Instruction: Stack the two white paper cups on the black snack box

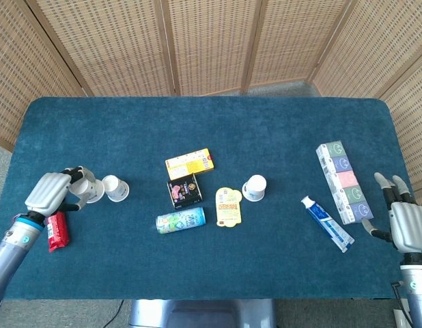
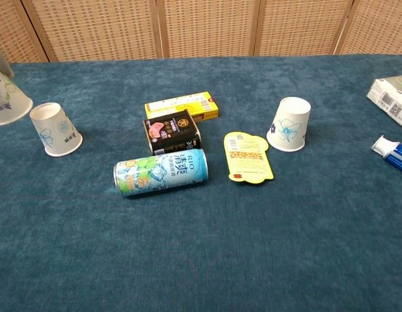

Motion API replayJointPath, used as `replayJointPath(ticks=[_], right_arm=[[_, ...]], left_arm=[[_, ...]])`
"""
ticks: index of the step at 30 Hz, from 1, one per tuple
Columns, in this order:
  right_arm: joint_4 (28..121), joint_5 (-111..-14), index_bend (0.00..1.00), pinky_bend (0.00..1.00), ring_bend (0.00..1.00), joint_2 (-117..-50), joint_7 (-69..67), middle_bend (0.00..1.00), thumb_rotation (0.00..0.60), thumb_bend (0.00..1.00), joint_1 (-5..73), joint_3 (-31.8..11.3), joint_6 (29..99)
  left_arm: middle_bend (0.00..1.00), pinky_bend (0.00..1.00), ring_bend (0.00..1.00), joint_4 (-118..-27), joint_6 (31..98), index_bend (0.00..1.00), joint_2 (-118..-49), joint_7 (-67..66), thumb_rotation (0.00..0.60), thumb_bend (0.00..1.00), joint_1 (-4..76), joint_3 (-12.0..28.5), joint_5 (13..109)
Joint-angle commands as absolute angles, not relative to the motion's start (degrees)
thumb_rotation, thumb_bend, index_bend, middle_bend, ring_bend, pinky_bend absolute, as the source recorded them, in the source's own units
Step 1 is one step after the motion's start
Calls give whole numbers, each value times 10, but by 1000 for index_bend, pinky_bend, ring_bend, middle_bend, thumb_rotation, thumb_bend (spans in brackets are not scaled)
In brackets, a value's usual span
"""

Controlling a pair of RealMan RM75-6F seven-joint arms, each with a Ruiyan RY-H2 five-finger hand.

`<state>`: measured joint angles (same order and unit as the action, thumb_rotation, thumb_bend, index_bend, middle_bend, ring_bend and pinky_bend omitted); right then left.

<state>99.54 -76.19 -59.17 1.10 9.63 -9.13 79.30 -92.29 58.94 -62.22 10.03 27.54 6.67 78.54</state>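
Lying toward the table's middle, the black snack box [image 1: 184, 190] is off to the right of the left hand [image 1: 52, 193], which grasps a paper cup [image 1: 92, 190] just beside a second upside-down cup [image 1: 115, 188]; the right hand [image 1: 408, 224], released with fingers apart, hangs far off at the right edge
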Motion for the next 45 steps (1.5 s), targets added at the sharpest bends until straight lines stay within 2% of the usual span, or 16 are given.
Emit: replayJointPath(ticks=[1,12,32,34,35,37,39,42,45], right_arm=[[997,-761,0,317,0,-591,9,183,600,281,96,-91,792],[998,-756,0,318,0,-587,4,183,600,283,93,-92,793],[1005,-759,0,318,0,-579,-30,183,600,282,92,-91,785],[1005,-759,0,317,0,-578,-31,183,600,282,92,-92,785],[1005,-759,0,318,0,-578,-31,183,600,282,92,-91,785],[1005,-758,0,318,0,-578,-32,183,600,282,92,-91,784],[1004,-759,0,318,0,-579,-33,183,600,282,92,-91,783],[1003,-760,0,318,0,-580,-34,183,600,282,93,-91,783],[1002,-760,0,318,0,-580,-35,183,600,282,93,-91,782]], left_arm=[[326,645,348,-906,578,351,-637,107,600,477,287,70,784],[318,634,342,-868,561,351,-673,114,600,478,310,80,772],[296,608,313,-815,523,339,-717,112,600,478,336,74,756],[271,564,272,-816,509,304,-715,108,600,478,339,70,751],[235,514,224,-819,498,256,-711,105,600,478,341,67,746],[107,371,86,-828,465,109,-699,86,600,478,348,58,728],[20,263,12,-840,428,19,-685,54,600,477,358,50,699],[0,162,0,-853,409,0,-677,17,600,477,365,44,663],[0,150,0,-865,415,0,-676,-8,600,477,365,42,638]])
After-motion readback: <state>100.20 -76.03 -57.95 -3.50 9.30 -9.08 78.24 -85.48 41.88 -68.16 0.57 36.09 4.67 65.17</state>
